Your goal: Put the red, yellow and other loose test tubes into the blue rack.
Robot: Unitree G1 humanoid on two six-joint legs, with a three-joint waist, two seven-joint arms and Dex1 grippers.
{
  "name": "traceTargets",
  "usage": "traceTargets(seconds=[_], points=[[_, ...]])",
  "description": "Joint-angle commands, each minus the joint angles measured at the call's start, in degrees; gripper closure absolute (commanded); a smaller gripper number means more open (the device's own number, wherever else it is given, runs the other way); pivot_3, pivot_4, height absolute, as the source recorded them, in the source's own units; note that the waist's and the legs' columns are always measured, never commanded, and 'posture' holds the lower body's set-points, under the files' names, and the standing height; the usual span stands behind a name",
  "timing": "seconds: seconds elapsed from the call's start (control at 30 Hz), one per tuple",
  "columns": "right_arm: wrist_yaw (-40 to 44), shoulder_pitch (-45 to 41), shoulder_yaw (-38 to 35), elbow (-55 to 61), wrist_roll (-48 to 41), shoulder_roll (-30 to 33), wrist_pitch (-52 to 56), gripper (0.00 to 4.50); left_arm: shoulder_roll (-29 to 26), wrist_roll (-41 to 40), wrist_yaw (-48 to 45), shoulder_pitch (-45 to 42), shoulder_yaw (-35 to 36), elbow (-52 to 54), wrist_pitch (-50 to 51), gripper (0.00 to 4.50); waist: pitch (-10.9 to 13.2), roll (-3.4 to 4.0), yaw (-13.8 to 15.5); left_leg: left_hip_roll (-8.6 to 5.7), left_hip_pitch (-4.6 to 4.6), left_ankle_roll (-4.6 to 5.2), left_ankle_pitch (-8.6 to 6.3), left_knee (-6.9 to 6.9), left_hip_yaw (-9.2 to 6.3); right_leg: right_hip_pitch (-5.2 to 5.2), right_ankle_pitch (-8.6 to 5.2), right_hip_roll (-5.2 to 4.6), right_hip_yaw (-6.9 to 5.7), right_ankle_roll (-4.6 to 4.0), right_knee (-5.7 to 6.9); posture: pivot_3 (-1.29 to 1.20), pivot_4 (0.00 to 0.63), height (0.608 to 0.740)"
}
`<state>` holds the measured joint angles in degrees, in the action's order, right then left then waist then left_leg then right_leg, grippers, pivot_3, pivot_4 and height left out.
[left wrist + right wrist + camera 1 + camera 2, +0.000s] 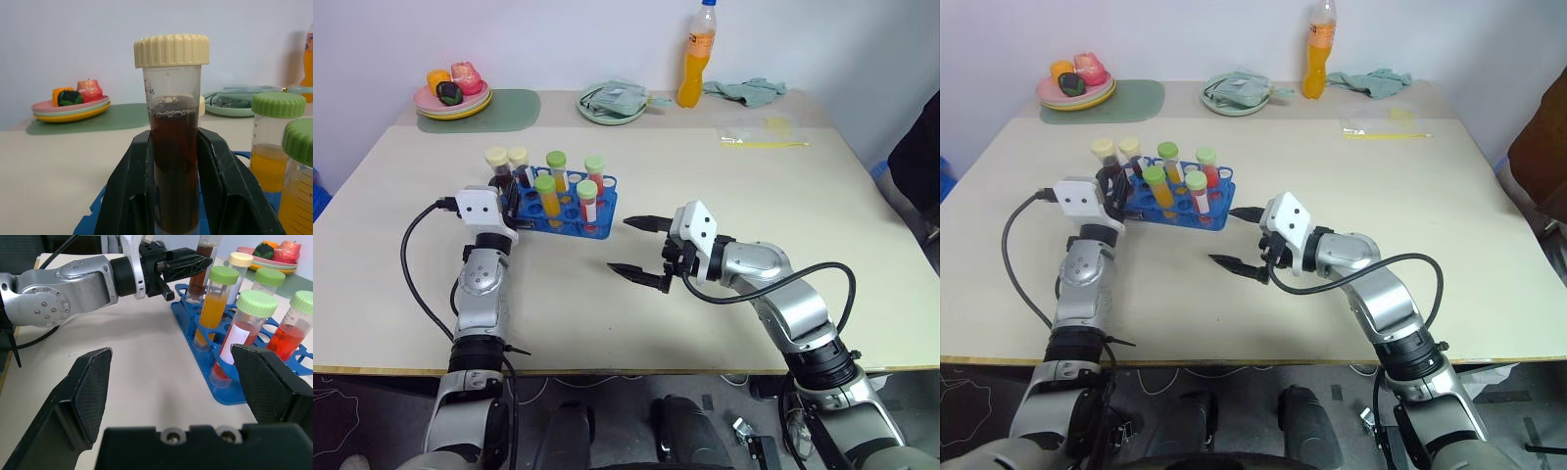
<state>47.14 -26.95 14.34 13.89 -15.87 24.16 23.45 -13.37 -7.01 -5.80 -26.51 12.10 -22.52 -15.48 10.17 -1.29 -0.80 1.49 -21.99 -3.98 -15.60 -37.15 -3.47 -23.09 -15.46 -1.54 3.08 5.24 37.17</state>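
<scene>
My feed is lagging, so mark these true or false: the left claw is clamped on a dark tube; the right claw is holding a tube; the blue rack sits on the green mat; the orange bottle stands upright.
1. The left claw is clamped on the cream-capped dark tube. True.
2. The right claw holds a tube. False: it is open and holds nothing.
3. The blue rack sits on the green mat. False: it is on the bare table.
4. The orange bottle stands upright. True.

- Bright, even indoor light; the table point(724, 245) shows soft, faint shadows and no strong glare.
- Head views sharp throughout.
- Wrist views: near fingers point(88, 396) slightly soft, distant plate point(68, 106) mildly blurred.
</scene>
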Motion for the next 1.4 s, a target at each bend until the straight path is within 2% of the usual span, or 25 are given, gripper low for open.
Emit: traceTargets(seconds=[0.03, 0.33, 0.53, 0.67, 0.83, 0.9, 0.97, 1.1, 1.17, 1.4], points=[[0.3, -0.1, -0.4, 2.6, -0.1, 0.3, -0.5, 0.18, 0.5, -0.7, -0.2, 0.7, 0.1, -0.4, 1.1, 3.84, 0.0, 0.00, 0.0, 0.00, 0.00, 0.00, 0.00, 0.00, 0.00, 0.00, 0.00, 0.00, 0.00, 0.00, 0.00, 0.00, 0.150, 0.740], [0.6, -0.2, -0.5, 2.6, 0.0, 0.5, -0.5, 0.18, 0.5, 0.0, -0.3, 0.8, -0.1, -0.3, 0.8, 3.84, 0.0, -0.01, 0.0, 0.00, -0.03, 0.00, 0.00, 0.01, -0.01, -0.02, 0.00, 0.00, 0.00, 0.00, -0.03, 0.00, 0.150, 0.740], [1.1, -0.1, -1.1, 2.7, -0.3, 1.3, -0.5, 0.18, 0.5, 0.3, 0.3, 1.2, 0.0, 1.5, 1.1, 0.96, 0.0, -0.01, 0.0, 0.00, -0.03, 0.00, 0.00, 0.02, -0.01, -0.02, 0.00, 0.00, 0.00, 0.00, -0.03, 0.00, 0.150, 0.740], [1.9, -0.1, -3.3, 2.0, -0.9, 3.5, -0.9, 0.18, -0.1, -1.6, -1.3, 3.8, 0.2, 7.9, 4.0, 0.96, 0.0, 0.00, -0.1, 0.00, -0.03, 0.00, 0.00, 0.02, -0.01, -0.02, 0.00, 0.00, 0.00, 0.00, -0.03, 0.00, 0.150, 0.740], [3.4, 1.1, -11.0, 2.3, -4.6, 9.6, 2.3, 0.18, -7.3, -10.1, -10.5, 15.4, 2.6, 25.5, 16.4, 0.96, 0.0, 0.02, -0.3, 0.05, -0.02, 0.00, 0.00, 0.11, 0.01, -0.05, -0.01, 0.00, 0.02, -0.02, -0.04, 0.00, 0.150, 0.740], [3.5, 2.9, -15.1, 1.4, -5.4, 13.1, 3.5, 0.18, -13.1, -14.5, -16.7, 21.9, 5.0, 31.3, 21.7, 0.96, 0.0, 0.01, -0.2, 0.06, -0.02, 0.00, 0.00, 0.11, 0.01, -0.05, -0.02, 0.01, 0.01, -0.03, -0.05, 0.00, 0.150, 0.740], [3.3, 4.3, -18.6, 0.1, -6.5, 15.2, 4.7, 0.18, -17.7, -16.9, -20.7, 26.3, 7.2, 34.7, 24.8, 0.96, 0.0, 0.01, -0.2, 0.07, -0.01, 0.01, -0.01, 0.11, 0.03, -0.03, -0.03, 0.01, 0.02, -0.05, -0.08, 0.00, 0.150, 0.740], [5.8, 7.6, -22.4, -2.9, -7.0, 19.7, 4.3, 0.18, -23.3, -19.9, -24.9, 31.9, 10.6, 38.6, 29.9, 0.96, 0.1, 0.06, 0.1, 0.07, -0.03, 0.01, -0.01, 0.06, 0.05, -0.02, -0.16, 0.00, 0.02, -0.26, -0.13, 0.00, 0.150, 0.740], [7.1, 8.7, -23.0, -4.4, -6.4, 21.4, 3.3, 0.18, -24.5, -20.7, -25.7, 33.6, 12.1, 39.6, 31.4, 0.96, 0.1, 0.07, -0.1, 0.08, -0.02, 0.01, -0.01, 0.06, 0.10, -0.02, -0.22, -0.01, 0.04, -0.36, -0.17, 0.00, 0.150, 0.740], [6.3, 8.4, -22.9, -7.4, -5.7, 21.2, 2.3, 0.18, -24.3, -20.2, -26.5, 35.0, 13.6, 39.6, 32.6, 0.96, 0.1, 0.13, -0.3, 0.18, 0.01, 0.01, -0.01, 0.09, 0.17, -0.06, -0.22, 0.09, 0.07, -0.36, -0.15, 0.00, 0.150, 0.740]])
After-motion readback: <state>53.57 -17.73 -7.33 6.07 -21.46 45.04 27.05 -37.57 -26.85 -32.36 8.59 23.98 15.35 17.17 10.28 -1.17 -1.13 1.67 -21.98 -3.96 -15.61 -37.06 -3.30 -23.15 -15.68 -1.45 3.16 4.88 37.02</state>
